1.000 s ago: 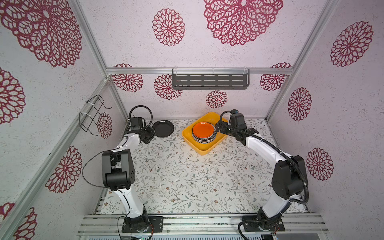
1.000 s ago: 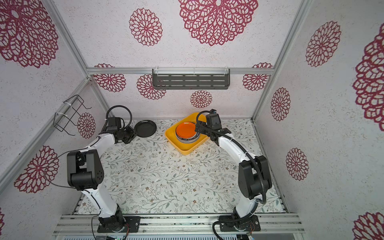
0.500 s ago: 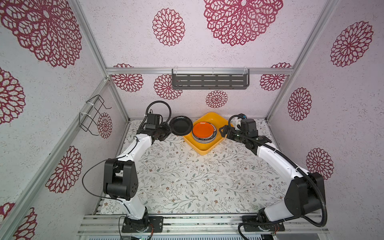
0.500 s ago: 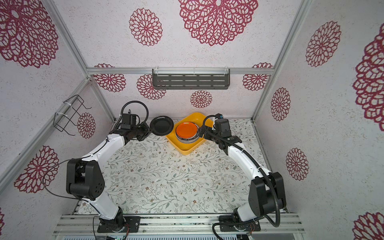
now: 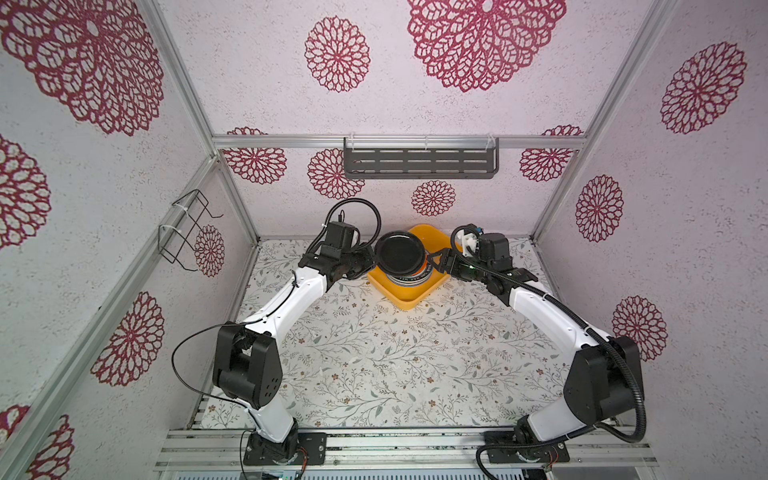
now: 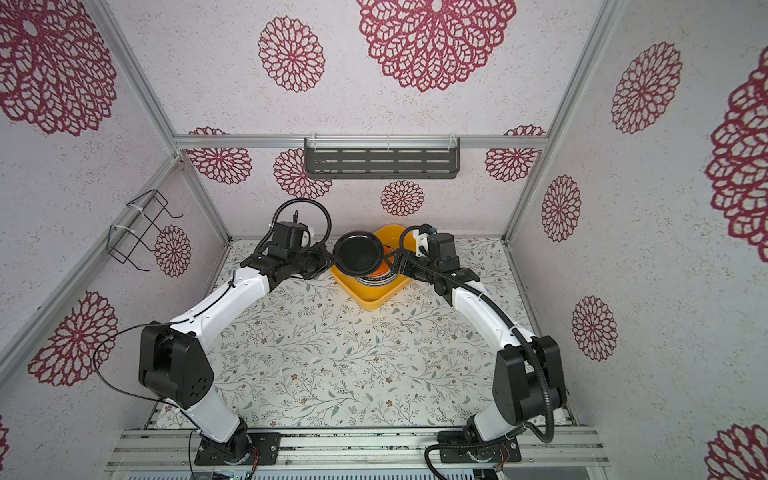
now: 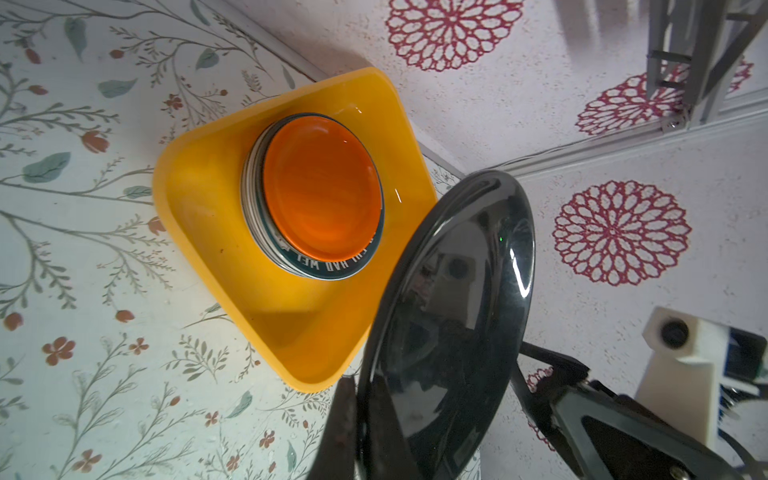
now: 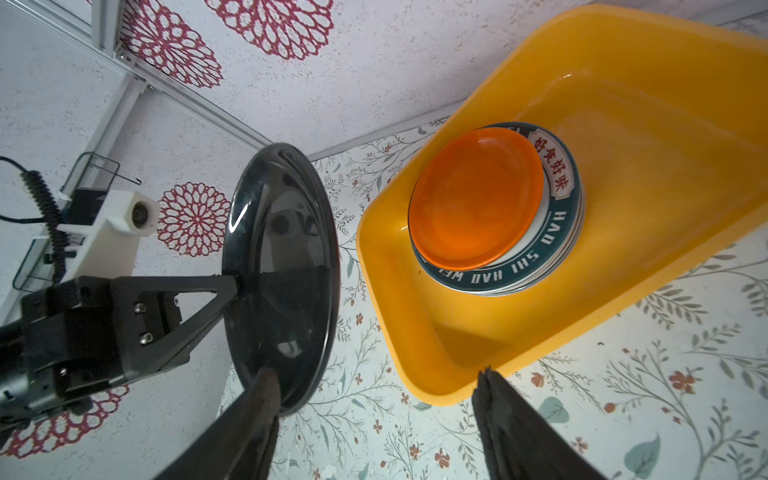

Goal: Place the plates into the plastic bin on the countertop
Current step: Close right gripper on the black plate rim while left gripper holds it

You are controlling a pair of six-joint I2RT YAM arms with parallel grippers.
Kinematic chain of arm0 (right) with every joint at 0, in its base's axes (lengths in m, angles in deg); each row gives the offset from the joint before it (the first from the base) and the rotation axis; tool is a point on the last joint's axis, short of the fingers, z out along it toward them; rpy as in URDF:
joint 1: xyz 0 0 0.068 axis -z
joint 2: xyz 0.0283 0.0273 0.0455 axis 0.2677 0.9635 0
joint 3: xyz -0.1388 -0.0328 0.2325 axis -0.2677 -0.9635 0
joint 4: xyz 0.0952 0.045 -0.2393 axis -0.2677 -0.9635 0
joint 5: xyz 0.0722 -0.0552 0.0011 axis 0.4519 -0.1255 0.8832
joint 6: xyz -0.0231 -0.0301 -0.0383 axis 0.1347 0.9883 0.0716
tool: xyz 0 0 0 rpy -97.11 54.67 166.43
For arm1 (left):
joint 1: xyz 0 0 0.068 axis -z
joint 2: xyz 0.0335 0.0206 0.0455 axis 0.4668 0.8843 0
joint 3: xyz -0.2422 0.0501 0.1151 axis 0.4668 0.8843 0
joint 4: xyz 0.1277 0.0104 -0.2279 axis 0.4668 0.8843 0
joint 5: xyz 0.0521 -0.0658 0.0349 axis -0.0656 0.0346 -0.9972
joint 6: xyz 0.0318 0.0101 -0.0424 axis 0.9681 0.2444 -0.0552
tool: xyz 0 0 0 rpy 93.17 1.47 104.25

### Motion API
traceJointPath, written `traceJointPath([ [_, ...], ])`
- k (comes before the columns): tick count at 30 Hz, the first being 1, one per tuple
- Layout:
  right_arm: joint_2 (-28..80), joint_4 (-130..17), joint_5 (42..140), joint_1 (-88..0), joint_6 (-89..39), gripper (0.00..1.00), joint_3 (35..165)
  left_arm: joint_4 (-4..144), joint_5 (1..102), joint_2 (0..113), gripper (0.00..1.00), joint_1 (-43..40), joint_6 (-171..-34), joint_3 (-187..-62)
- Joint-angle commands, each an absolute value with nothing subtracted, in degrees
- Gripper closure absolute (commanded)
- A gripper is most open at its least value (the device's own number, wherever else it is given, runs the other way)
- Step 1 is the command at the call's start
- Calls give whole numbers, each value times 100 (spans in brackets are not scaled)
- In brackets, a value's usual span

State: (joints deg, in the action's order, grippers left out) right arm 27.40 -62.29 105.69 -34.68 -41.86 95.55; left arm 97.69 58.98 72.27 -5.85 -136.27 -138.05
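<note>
Sitting in bin (image 5: 409,302): your plate stack (image 5: 409,279), orange plate (image 7: 322,187) on top.
Left claw (image 5: 372,262): clamped on black plate (image 5: 400,252), raised, tilted, near bin.
Right claw (image 5: 433,258): jaws apart beside it.
Bin: on countertop (image 5: 374,353).

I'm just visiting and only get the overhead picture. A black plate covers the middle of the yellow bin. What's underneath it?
Observer: The right wrist view shows an orange plate topping a stack in the plastic bin.
Visitor: Is the black one lying on it?
Observer: No. The black plate is held clear of the stack, its rim pinched by the left pincer.
Visitor: Any other plate worth seeing?
Observer: Right under the orange one, a teal-rimmed plate bears white letters and red Chinese characters.
</note>
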Motion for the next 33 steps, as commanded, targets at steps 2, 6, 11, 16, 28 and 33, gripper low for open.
traceJointPath([
  [2, 2858, -5989, 10850, -3453, -4334, 35, 9811, 9742, 5956, 7375, 100, -471, -13363, -14118],
  [6, 2997, -6122, 10804, -3451, -4301, 49, 9960, 9772, 6009, 7473, 100, -434, -13299, -14277],
  [11, 3141, -6222, 10729, -3451, -4319, 65, 10062, 9820, 6019, 7564, 100, -388, -13191, -14494],
  [16, 3250, -6194, 10809, -3450, -4357, 80, 10139, 9827, 6025, 7639, 99, -328, -13084, -14669],
  [28, 3422, -6282, 10759, -3443, -4493, 100, 10236, 9831, 5914, 7638, 74, -216, -12892, -14805],
  [33, 3515, -6408, 10696, -3425, -4546, 100, 10385, 9924, 5446, 7406, 41, -133, -12638, -14771],
])
